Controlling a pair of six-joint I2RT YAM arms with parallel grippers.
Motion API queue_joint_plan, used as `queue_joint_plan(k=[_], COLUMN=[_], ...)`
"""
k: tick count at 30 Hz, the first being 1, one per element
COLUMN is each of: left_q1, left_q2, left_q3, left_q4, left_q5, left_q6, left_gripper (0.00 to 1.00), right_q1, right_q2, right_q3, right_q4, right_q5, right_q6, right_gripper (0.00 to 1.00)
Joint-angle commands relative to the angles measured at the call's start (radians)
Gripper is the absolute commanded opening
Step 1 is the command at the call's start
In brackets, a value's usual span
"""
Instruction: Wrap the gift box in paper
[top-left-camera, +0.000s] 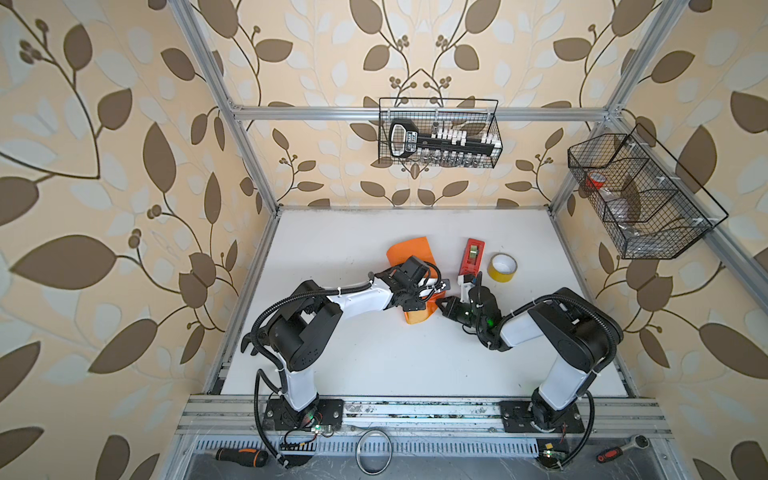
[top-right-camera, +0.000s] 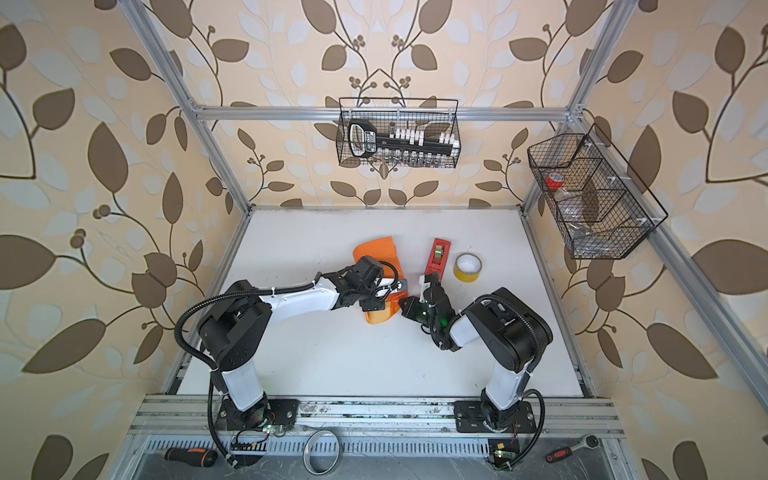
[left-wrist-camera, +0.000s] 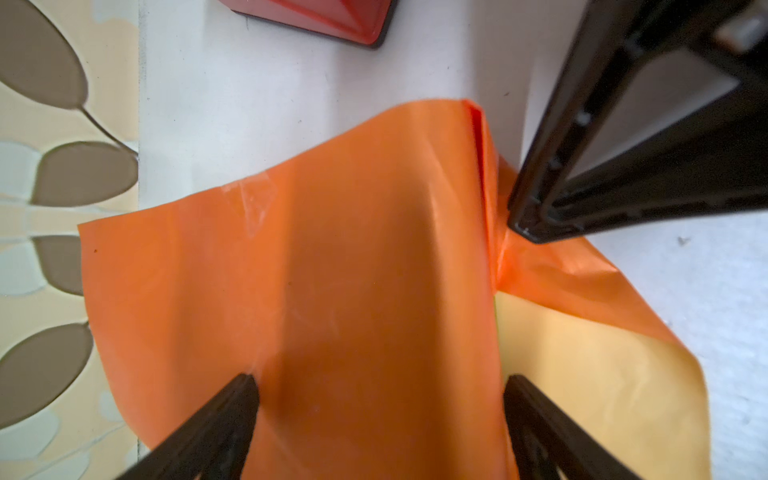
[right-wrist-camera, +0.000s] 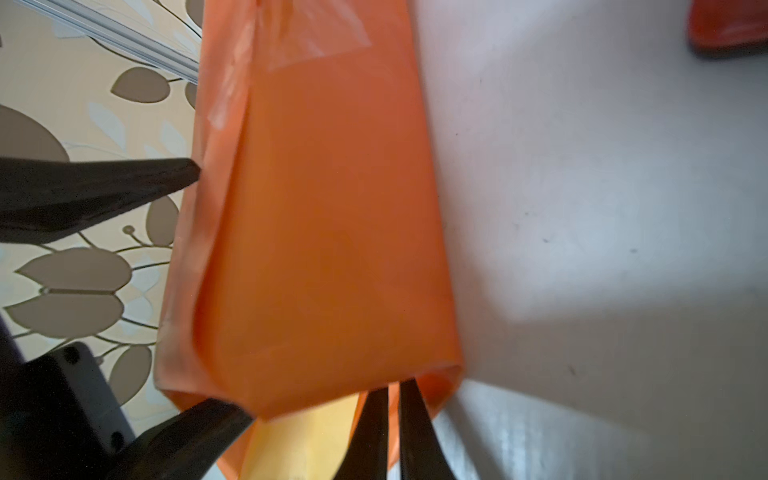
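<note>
The paper (top-left-camera: 409, 251) (top-right-camera: 376, 249) lies orange side out, folded over a long bundle at the middle of the table. The gift box is hidden under it. My left gripper (top-left-camera: 430, 296) (top-right-camera: 388, 296) (left-wrist-camera: 384, 386) is open, its fingers (left-wrist-camera: 245, 399) standing wide apart on either side of the covered ridge, against the paper (left-wrist-camera: 374, 249). My right gripper (top-left-camera: 444, 303) (top-right-camera: 402, 302) (right-wrist-camera: 392, 390) is shut on a thin orange flap at the bundle's end (right-wrist-camera: 324, 249). The yellow-tan underside shows beside that flap.
A red tape dispenser (top-left-camera: 471, 257) (top-right-camera: 438, 257) and a yellow tape roll (top-left-camera: 502, 268) (top-right-camera: 467, 267) lie just right of the bundle. Wire baskets hang on the back wall (top-left-camera: 440, 133) and the right frame (top-left-camera: 640, 195).
</note>
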Motion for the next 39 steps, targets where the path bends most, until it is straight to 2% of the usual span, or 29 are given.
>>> queue_joint_plan(k=[1, 11, 22, 29, 39], left_q1=[-0.010, -0.010, -0.010, -0.009, -0.009], left_q2=[0.025, 0.025, 0.029, 0.031, 0.028], left_q3=[0.013, 0.012, 0.014, 0.016, 0.017], left_q4=[-0.080, -0.080, -0.083, -0.084, -0.089], left_q5=[0.028, 0.029, 0.026, 0.026, 0.026], left_q6=[0.018, 0.017, 0.018, 0.017, 0.015], left_gripper=[0.93, 0.93, 0.93, 0.93, 0.93], right_q1=[-0.008, -0.022, -0.029, -0.024, 0.015], right_q2=[0.031, 0.071, 0.018, -0.028, 0.048], right_q3=[0.030, 0.049, 0.009, -0.007, 0.049], right_q4=[0.000, -0.002, -0.018, 0.029, 0.045], right_q5=[-0.007, -0.005, -0.043, -0.089, -0.064], right_q6=[-0.023, -0.037, -0.048, 0.010, 0.032], right_gripper=[0.10, 0.09, 0.08, 0.08, 0.08])
